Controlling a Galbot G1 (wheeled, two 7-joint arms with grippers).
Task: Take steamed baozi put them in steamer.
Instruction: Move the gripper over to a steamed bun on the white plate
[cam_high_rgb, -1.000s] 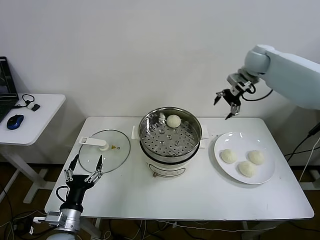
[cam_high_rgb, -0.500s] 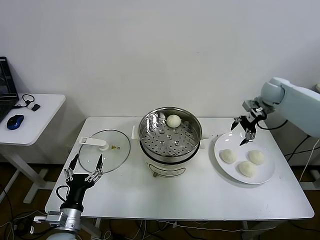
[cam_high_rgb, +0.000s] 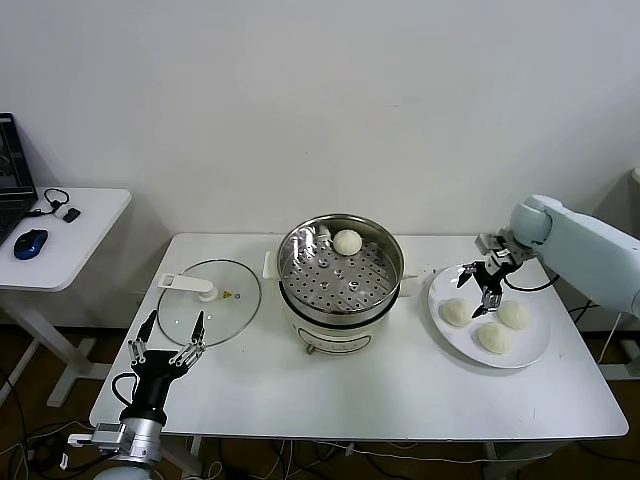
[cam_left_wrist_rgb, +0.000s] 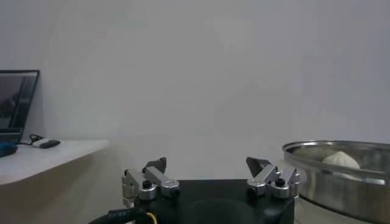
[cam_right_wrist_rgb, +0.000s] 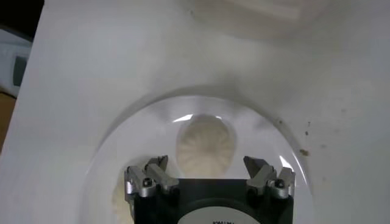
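The steamer (cam_high_rgb: 340, 272) stands mid-table, a steel pot on a white base, with one baozi (cam_high_rgb: 347, 241) on its perforated tray at the back. It also shows in the left wrist view (cam_left_wrist_rgb: 341, 176) with that bun (cam_left_wrist_rgb: 341, 160). Three baozi (cam_high_rgb: 457, 312) (cam_high_rgb: 513, 314) (cam_high_rgb: 494, 337) lie on a white plate (cam_high_rgb: 530, 352) at the right. My right gripper (cam_high_rgb: 480, 288) is open and hovers just above the plate's near-left bun. In the right wrist view a pleated baozi (cam_right_wrist_rgb: 205, 145) lies between my spread fingers (cam_right_wrist_rgb: 156, 170). My left gripper (cam_high_rgb: 167, 335) is open and empty at the table's front left.
A glass lid (cam_high_rgb: 209, 302) with a white handle lies flat left of the steamer. A side table (cam_high_rgb: 60, 235) at far left holds a blue mouse (cam_high_rgb: 31, 243) and a laptop edge. A white wall stands behind the table.
My right arm has swung from high to the right of the steamer down and right, then lowered over the plate's buns. The left arm has not moved.
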